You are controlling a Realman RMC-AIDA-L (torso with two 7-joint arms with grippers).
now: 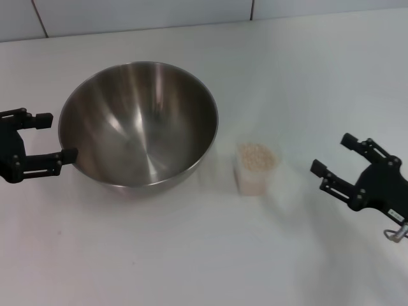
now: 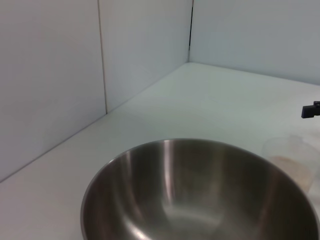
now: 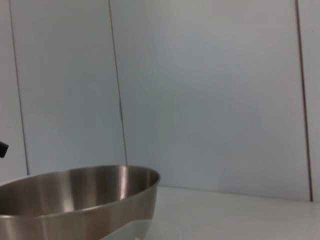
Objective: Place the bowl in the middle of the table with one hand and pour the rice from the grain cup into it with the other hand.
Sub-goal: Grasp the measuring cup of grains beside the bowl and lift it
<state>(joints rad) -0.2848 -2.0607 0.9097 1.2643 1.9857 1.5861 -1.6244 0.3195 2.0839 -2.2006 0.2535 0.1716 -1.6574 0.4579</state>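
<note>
Two arms in my head view, one at each side of the plain matte white tabletop (image 1: pixel 191 255). My left gripper (image 1: pixel 56 136) sits at the left edge, black fingers spread apart; the lower fingertip (image 1: pixel 69 153) looks to be touching, or just shy of, the outer wall of the large round stainless-steel mixing bowl (image 1: pixel 139 121), the upper one stands near the rim. Nothing is clamped.

Bowl stands upright, left of table centre, brushed inside bare and shiny. Left wrist view looks down into the bowl (image 2: pixel 200 195) from close above its near rim.

Just to the bowl's right, close but with a sliver of table showing between them, stands the small translucent plastic grain cup (image 1: pixel 256 169), upright. Pale beige rice grains (image 1: pixel 257 156) fill it partway. In the left wrist view the cup (image 2: pixel 292 162) shows faintly past the bowl's far edge.

My right gripper (image 1: pixel 336 156) hangs at the right side, well apart from the cup, fingers spread and holding nothing. Right wrist view catches the bowl's (image 3: pixel 75 200) outer wall, part of its inside and the cup's clear rim low in front of a white panelled wall (image 3: pixel 210 90).
</note>
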